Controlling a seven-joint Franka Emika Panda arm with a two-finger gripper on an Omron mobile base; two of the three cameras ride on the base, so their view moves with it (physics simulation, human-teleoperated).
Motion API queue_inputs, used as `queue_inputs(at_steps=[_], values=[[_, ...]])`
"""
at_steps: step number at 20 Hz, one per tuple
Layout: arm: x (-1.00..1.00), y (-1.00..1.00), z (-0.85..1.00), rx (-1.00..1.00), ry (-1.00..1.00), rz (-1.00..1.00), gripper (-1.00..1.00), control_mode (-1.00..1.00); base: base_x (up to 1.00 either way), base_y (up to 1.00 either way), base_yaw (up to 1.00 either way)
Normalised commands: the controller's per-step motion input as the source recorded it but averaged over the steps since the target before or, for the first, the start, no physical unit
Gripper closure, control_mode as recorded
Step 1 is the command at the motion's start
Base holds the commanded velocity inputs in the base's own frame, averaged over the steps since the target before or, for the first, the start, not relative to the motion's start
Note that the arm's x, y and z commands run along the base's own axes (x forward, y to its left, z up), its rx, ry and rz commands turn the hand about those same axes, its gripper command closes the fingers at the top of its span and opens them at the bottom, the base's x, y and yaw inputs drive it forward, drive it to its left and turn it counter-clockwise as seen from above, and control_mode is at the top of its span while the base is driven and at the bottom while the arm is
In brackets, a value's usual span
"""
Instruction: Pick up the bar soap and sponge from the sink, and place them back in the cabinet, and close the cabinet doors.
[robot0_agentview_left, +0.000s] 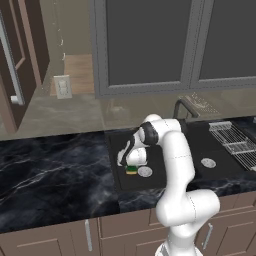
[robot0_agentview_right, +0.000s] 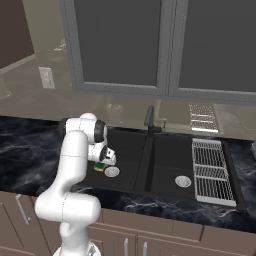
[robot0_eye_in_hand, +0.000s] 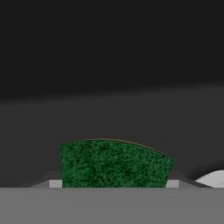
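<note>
Sponge (robot0_eye_in_hand: 114, 164) on the floor of the sink's (robot0_agentview_left: 165, 175) left basin beside the drain (robot0_agentview_left: 145, 172), between the jaws (closed or not: cannot tell). Nothing in the cabinet yet; soap unseen

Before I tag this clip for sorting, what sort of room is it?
A simulated home kitchen, most likely: a black double-basin sink with a faucet is set in a dark marble counter, with wooden cabinet doors below and a dish rack alongside.
</note>
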Motion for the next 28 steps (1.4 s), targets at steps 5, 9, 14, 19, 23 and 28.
queue_inputs(at_steps=[5,9,14,19,23,28], values=[[-0.26,-0.01,0.73,-0.03,-0.12,0.0,1.0,-1.0,0.0,0.0,0.0],[-0.43,-0.01,0.96,-0.04,-0.12,0.0,1.0,-1.0,0.0,0.0,0.0],[-0.67,-0.06,0.79,-0.04,-0.13,0.0,1.0,-1.0,0.0,0.0,0.0],[-0.84,-0.07,0.7,-0.04,-0.15,0.0,1.0,-1.0,0.0,0.0,0.0],[-0.91,-0.09,0.67,-0.03,-0.15,0.0,1.0,-1.0,0.0,0.0,0.0],[-0.81,-0.04,0.72,-0.03,-0.08,0.0,1.0,-1.0,0.0,0.0,0.0]])
